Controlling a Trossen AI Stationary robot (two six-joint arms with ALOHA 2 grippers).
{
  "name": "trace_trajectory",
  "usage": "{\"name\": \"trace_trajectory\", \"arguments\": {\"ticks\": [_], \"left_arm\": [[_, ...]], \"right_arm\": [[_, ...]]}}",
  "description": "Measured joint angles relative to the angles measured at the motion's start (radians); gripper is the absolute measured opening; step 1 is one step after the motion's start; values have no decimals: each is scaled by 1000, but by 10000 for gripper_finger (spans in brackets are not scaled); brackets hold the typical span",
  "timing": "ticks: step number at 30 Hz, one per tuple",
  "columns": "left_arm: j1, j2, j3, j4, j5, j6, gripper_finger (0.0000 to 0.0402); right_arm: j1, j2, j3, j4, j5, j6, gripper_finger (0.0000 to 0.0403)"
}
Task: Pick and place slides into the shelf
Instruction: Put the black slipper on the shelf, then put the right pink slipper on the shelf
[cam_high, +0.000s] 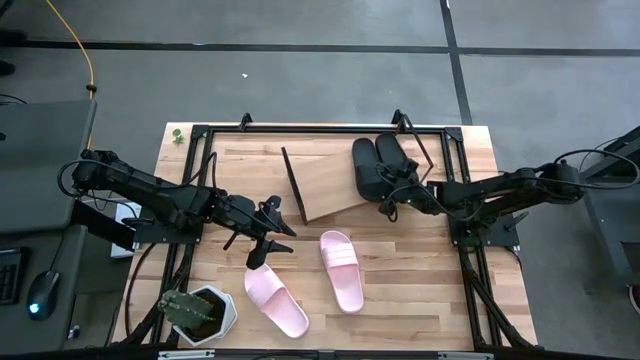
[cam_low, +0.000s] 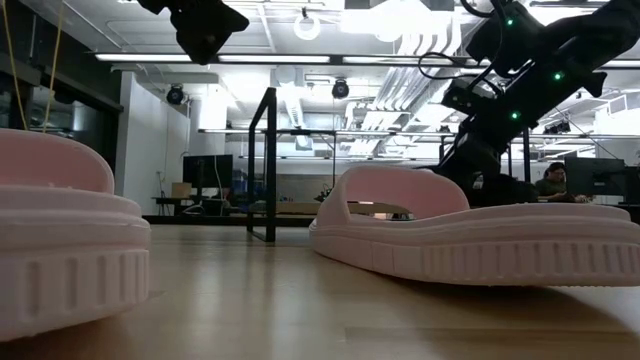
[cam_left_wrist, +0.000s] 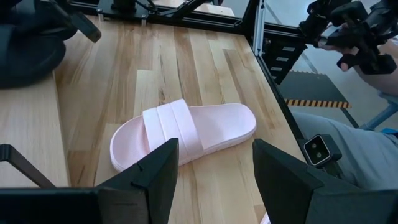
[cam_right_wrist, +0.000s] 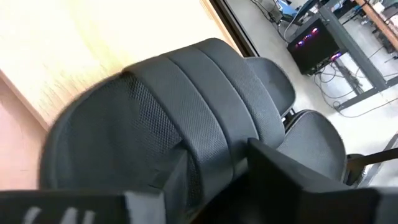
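At frame left, the left gripper (cam_high: 268, 232) hovered with jaws released above the pink slides (cam_high: 342, 268) on the counter (cam_high: 420, 280). Right of centre, the right gripper (cam_high: 392, 203) met the black slides (cam_high: 378, 165) on the shelf (cam_high: 325, 185), grip unclear; it should lift straight off

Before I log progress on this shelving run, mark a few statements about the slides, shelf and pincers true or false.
1. Both black slides lie on the shelf. True.
2. Both pink slides are on the shelf too. False: the pink slides lie on the tabletop, in front of the shelf.
3. The left pincer grips a pink slide. False: it hangs open above the tabletop, holding nothing.
4. The right pincer is at the black slides. True.
5. The potted plant stands on the shelf. False: it stands at the table's near left corner.
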Motion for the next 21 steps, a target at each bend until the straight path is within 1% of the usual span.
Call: {"name": "trace_trajectory", "arguments": {"ticks": [7, 10, 16, 21], "left_arm": [[0, 0, 0, 0, 0, 0, 189], [0, 0, 0, 0, 0, 0, 189], [0, 0, 0, 0, 0, 0, 189], [0, 0, 0, 0, 0, 0, 189]], "right_arm": [[0, 0, -1, -15, -11, 42, 199], [2, 0, 15, -83, -21, 81, 212], [15, 0, 108, -246, -76, 168, 220], [74, 0, 199, -328, -82, 186, 220]]}}
